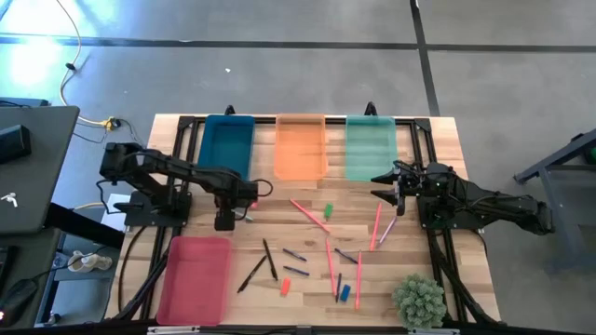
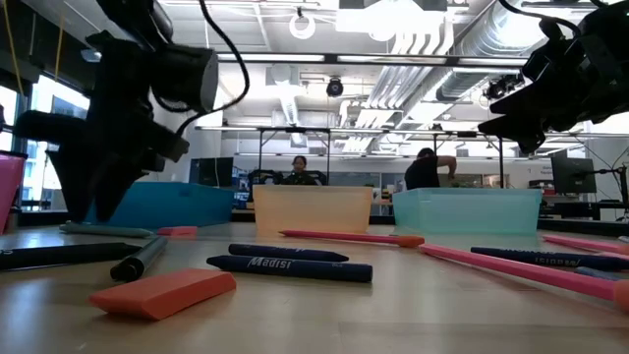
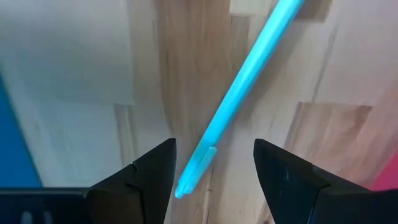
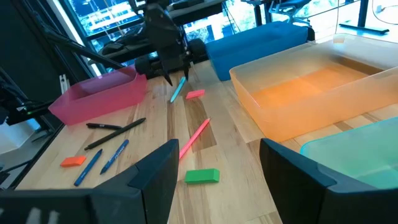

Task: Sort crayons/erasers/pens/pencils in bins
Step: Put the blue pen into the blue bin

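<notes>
My left gripper (image 3: pixel 214 171) points straight down at the table between the teal-blue bin (image 1: pixel 226 144) and the pink-red bin (image 1: pixel 194 277). It is open, and its fingers stand on either side of the lower end of a light-blue stick (image 3: pixel 239 93) lying flat on the wood, without touching it. The right wrist view shows the same stick (image 4: pixel 178 88) under that gripper (image 4: pixel 169 73), with a pink eraser (image 4: pixel 194 94) beside it. My right gripper (image 1: pixel 391 181) waits open near the mint green bin (image 1: pixel 371 147).
The orange bin (image 1: pixel 300 146) stands between the teal-blue and the mint green one. Pink-red sticks (image 1: pixel 308 214), dark pens (image 1: pixel 270 259) and green (image 1: pixel 327 210), orange (image 1: pixel 285 286) and blue (image 1: pixel 345 292) erasers lie mid-table. A small plant (image 1: pixel 418 300) sits at the near right.
</notes>
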Motion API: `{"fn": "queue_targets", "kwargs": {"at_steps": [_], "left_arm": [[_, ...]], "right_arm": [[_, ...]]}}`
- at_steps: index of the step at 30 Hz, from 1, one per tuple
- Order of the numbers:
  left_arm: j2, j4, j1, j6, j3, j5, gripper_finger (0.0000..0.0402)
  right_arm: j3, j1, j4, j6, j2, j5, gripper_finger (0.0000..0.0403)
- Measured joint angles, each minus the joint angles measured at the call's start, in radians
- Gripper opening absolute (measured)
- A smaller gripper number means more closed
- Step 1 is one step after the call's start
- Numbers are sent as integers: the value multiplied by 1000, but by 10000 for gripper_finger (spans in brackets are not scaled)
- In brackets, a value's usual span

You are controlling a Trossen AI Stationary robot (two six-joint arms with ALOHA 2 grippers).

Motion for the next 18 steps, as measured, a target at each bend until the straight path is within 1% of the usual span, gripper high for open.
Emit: {"fn": "queue_targets", "kwargs": {"at_steps": [4, 11, 14, 18], "left_arm": [[45, 0, 1, 0, 0, -2, 204], [67, 2, 1, 0, 4, -7, 195], [67, 11, 0, 0, 3, -8, 180], [67, 21, 1, 0, 2, -10, 149]], "right_arm": [[0, 0, -6, 0, 0, 0, 217], [0, 0, -12, 0, 0, 0, 217], [0, 0, -12, 0, 0, 0, 217], [0, 0, -12, 0, 0, 0, 217]]}}
